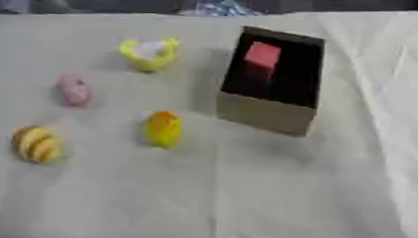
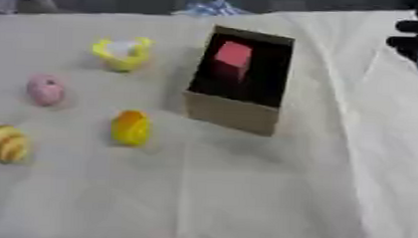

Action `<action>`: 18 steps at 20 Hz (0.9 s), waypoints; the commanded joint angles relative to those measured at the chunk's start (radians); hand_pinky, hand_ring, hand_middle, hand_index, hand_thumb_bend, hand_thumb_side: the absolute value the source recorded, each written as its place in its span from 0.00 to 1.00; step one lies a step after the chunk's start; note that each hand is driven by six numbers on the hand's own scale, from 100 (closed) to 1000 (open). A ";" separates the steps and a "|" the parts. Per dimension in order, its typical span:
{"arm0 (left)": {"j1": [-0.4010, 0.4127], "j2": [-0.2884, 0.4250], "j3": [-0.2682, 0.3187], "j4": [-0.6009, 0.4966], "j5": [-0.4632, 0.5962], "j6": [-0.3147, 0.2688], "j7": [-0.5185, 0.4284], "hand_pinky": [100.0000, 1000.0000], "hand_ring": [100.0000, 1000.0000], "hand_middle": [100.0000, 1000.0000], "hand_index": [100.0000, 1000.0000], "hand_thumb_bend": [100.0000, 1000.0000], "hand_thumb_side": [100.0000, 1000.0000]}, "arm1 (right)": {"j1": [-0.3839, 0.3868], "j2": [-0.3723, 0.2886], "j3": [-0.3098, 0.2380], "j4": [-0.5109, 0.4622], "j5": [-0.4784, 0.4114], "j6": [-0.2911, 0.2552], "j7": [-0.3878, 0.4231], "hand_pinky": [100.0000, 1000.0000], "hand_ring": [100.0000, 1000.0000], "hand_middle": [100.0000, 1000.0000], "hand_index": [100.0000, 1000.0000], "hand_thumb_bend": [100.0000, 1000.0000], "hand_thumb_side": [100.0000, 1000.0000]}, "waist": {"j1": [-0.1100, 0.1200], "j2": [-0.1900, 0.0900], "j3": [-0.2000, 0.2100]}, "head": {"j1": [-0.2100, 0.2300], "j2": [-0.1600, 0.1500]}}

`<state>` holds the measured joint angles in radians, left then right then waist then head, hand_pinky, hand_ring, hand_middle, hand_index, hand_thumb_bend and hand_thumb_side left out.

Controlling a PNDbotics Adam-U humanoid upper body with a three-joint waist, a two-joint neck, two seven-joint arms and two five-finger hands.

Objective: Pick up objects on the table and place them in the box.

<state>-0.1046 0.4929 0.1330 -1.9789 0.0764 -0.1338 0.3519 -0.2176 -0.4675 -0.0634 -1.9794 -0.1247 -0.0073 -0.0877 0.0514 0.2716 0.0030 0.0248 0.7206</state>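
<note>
At the tabletop's point(image 1: 244, 202) left edge: a round yellow object with orange stripes point(image 1: 36, 143), nearest of the loose items. Behind it, also near the left edge, a small pink rounded object point(image 1: 73, 90); shape not clear beyond that. Toward the middle, a yellow-orange egg-like object point(image 1: 163, 128) sits just left of the box's near left corner, apart from it. Farther back, a yellow cup-like object with a pale centre point(image 1: 148, 52) sits toward the far edge, left of the box and not touching it.

Right of centre: the box point(image 1: 267, 113), cardboard outside, dark inside, open top, turned a little askew to the tabletop edges. Inside it a red block point(image 1: 262, 54) stands toward the far left part of the interior, upper face visible; can't tell if it leans on the wall.

All four loose objects lie on the white cloth covering the tabletop, well apart from each other.

Far right edge, upper corner: right hand point(image 2: 413, 41) shows only in the right eye view, a dark shape above the cloth, well clear of the box and touching nothing. Fingers cut off by the frame and blurred: cannot tell if spread or curled.
</note>
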 commanded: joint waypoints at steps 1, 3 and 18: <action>0.002 0.095 0.001 -0.021 -0.003 -0.002 0.006 0.77 0.63 0.60 0.84 0.32 0.66 | -0.007 -0.034 -0.002 -0.021 0.006 -0.001 0.003 0.88 0.75 0.74 0.88 0.00 0.65 | 0.000 -0.011 0.000 | 0.002 -0.001; 0.009 0.140 -0.005 -0.021 -0.001 -0.003 0.005 0.77 0.62 0.59 0.84 0.32 0.66 | -0.006 -0.038 -0.002 -0.021 0.008 -0.002 0.004 0.88 0.75 0.74 0.88 0.00 0.65 | 0.000 -0.009 -0.001 | 0.000 0.001; 0.032 0.598 -0.076 0.028 -0.095 0.047 -0.113 0.80 0.67 0.64 0.86 0.34 0.71 | 0.005 -0.076 0.000 -0.021 0.025 -0.005 0.005 0.88 0.75 0.74 0.88 0.00 0.67 | 0.008 0.015 0.010 | -0.015 0.015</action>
<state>-0.0643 1.0263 0.0510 -1.9537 -0.0034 -0.0888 0.2555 -0.2096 -0.5100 -0.0606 -1.9794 -0.1071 -0.0108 -0.0844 0.0599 0.3006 0.0125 0.0114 0.7309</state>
